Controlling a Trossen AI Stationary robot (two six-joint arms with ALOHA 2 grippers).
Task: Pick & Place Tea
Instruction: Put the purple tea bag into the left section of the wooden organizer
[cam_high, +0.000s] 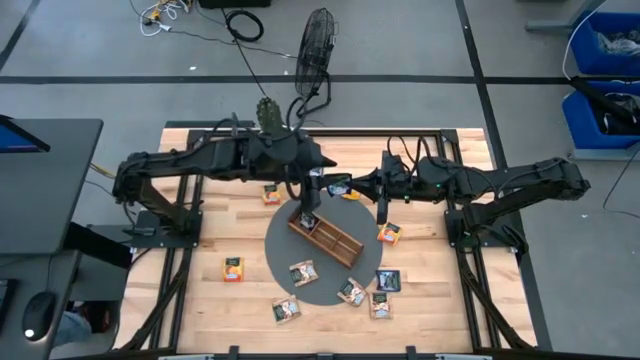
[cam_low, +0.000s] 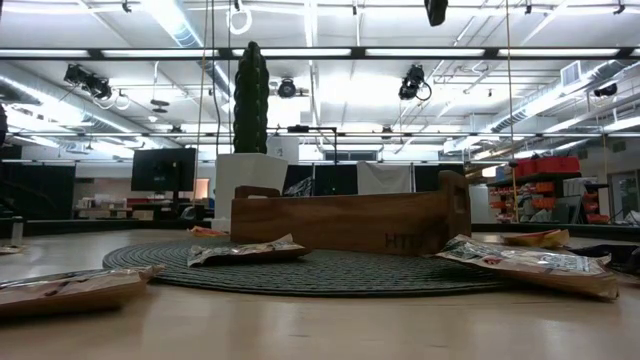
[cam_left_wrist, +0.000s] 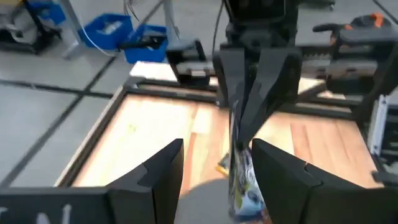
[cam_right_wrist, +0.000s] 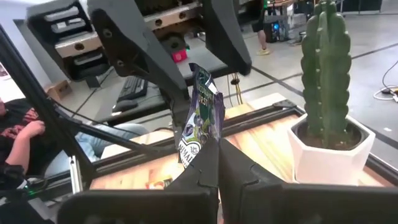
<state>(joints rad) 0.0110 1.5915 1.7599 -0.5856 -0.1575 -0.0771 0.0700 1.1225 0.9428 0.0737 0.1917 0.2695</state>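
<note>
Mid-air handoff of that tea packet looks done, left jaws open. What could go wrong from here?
1. The right gripper pinches the dark tea packet only by its bottom edge; it may slip or flop.
2. The open left gripper flanks the packet closely; retreating might snag it.
3. The cactus stands close, so a swing may bump it.

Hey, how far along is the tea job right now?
Early: little shows inside the tray. In hand: the right gripper pinches a blue packet between the left gripper's open fingers. Left: about eight loose packets on the mat and table.
</note>
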